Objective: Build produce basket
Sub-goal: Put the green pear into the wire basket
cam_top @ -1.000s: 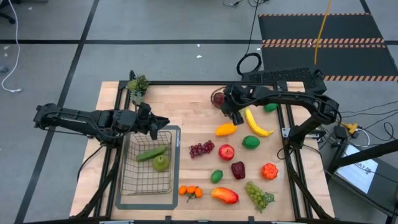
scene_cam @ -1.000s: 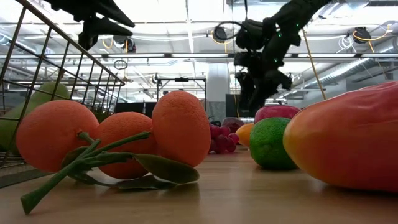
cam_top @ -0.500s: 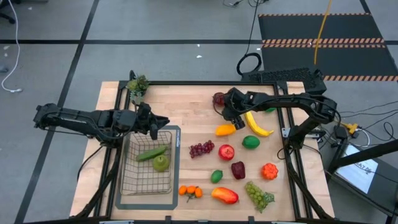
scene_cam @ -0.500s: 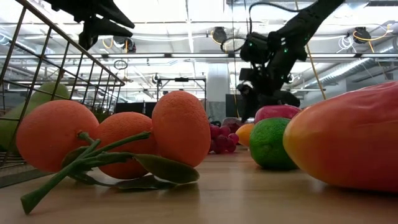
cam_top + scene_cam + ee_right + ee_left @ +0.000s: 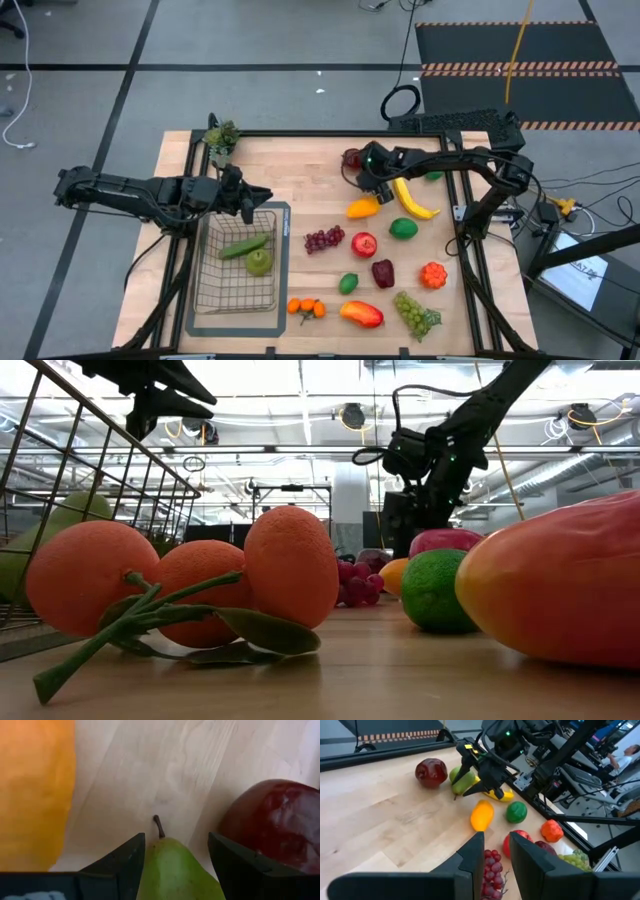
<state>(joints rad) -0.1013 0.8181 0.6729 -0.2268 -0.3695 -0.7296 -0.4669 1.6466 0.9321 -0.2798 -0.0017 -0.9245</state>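
My right gripper (image 5: 377, 188) is low over the far middle of the table, part open around a green pear (image 5: 175, 870) that sits between a dark red apple (image 5: 351, 158) and a banana (image 5: 413, 198). An orange mango (image 5: 363, 208) lies just in front. The wire basket (image 5: 215, 290) stands on a grey mat at the left and holds a cucumber (image 5: 243, 246) and a green fruit (image 5: 259, 262). My left gripper (image 5: 250, 200) hangs above the basket's far right corner, narrowly open, with nothing between its fingers. My right gripper has the pear between its two fingers, one on each side of the narrow stem half (image 5: 150, 865). The fingers slant down from the table's right and far side and lie along the pear; its stem (image 5: 159, 826) points on past the fingertips. Whether the pear is off the table I cannot tell.
Loose produce lies on the table's right half: purple grapes (image 5: 323, 239), a red apple (image 5: 364, 244), two limes (image 5: 403, 228), green grapes (image 5: 415, 312), a mango (image 5: 361, 314) and oranges (image 5: 306, 308) at the near edge. A potted sprig (image 5: 221, 136) stands at the far left.
My right gripper has come down toward the table between the dark red apple and the banana, tipping steeper and rolling a little as it sank.
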